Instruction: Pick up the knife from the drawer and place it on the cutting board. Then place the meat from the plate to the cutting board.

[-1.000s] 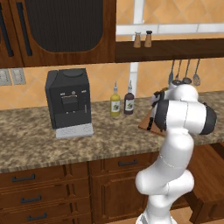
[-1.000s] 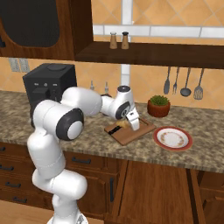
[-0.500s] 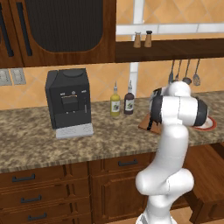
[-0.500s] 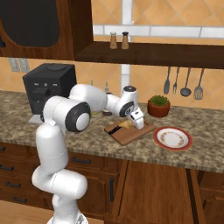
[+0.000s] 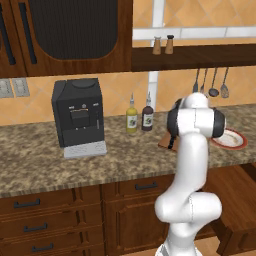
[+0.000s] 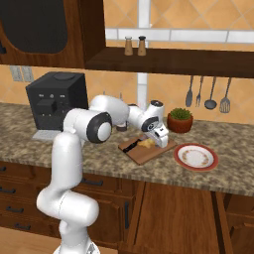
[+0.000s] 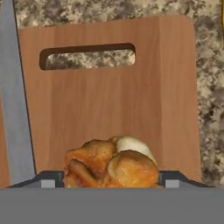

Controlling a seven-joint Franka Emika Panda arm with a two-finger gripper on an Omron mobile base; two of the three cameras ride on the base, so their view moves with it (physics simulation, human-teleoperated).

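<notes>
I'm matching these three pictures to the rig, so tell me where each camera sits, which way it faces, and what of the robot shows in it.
Left base view: behind the arm's left, facing the counter; the white arm hides most of the cutting board.
Right base view: behind its right, facing the same counter; arm and gripper over the board.
Hand view: on the hand, looking along the gripper; the meat sits between the dark fingertips.
Shared: board.

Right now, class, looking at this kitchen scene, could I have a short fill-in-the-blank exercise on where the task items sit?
1. The meat sits over the ____ board.
2. The knife lies on the cutting board, to the ____ of the meat in the right base view.
3. The red-rimmed plate holds ____.

Missing words: cutting; left; nothing
</notes>
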